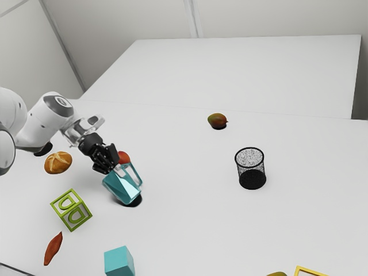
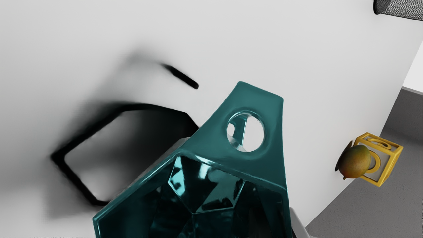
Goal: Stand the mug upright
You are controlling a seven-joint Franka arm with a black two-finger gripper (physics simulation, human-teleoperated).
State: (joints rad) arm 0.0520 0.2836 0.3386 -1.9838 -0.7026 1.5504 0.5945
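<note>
I have the claw (image 1: 112, 166) closed on the mug (image 1: 122, 186), with its fingers (image 2: 298, 223) on either side of the wall. The mug hangs at the claw's tips, leaning, its mouth toward the claw and its base pointing down and away. Its shadow (image 2: 82, 130) lies apart from it on the surface (image 1: 190, 213), so I judge it is held clear.

To finish well, I'd turn my wrist gently until the base is level, lower until it meets the surface all round, then open evenly and back off along the walls without snagging the handle (image 2: 264, 165). Letting go while it leans could tip it over.

The exterior view gives me the lean, the red fruit (image 1: 123, 157) just beyond the claw and the green block (image 1: 71, 210) on the near side; the wrist view gives me the faceted inside and the handle's round hole.
</note>
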